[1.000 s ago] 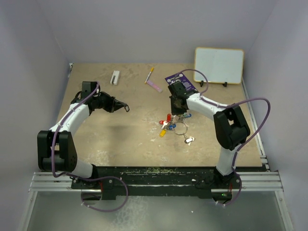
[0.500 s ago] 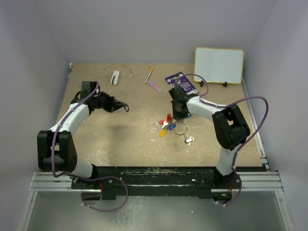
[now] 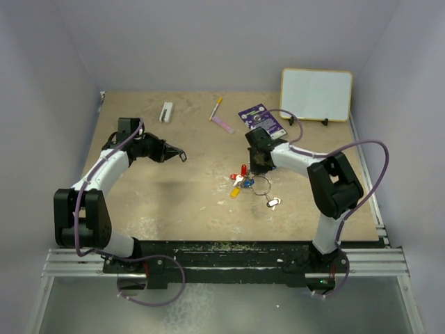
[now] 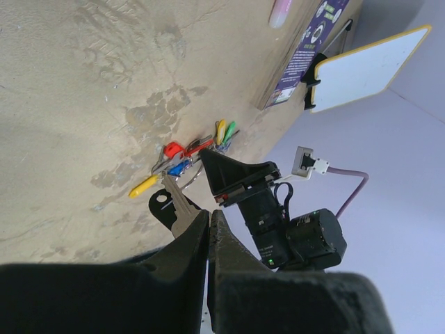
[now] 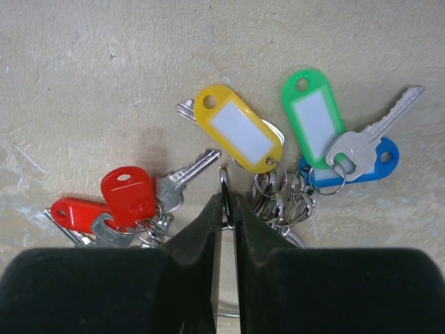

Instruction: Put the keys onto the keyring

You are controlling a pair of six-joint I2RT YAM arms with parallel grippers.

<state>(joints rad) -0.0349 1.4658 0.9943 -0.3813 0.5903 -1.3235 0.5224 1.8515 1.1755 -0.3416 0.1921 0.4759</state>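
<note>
Beige worktop (image 3: 174, 202), keys (image 3: 240, 182) bunched mid-way, tags fanned flat. Right tool (image 5: 226, 202) nipped onto keyring (image 5: 226, 189) wire among them. Left tool (image 4: 208, 219) clamped on black-headed key (image 4: 167, 203). Guessing light, stiff, slippery: pinch wire edge-on, key by blade, hole free.

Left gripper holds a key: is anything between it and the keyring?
Tagged keys lie on the table between the left gripper, shut on the black-headed key, and the keyring. The right gripper is down among the tagged keys at the ring, which may crowd the approach.
</note>
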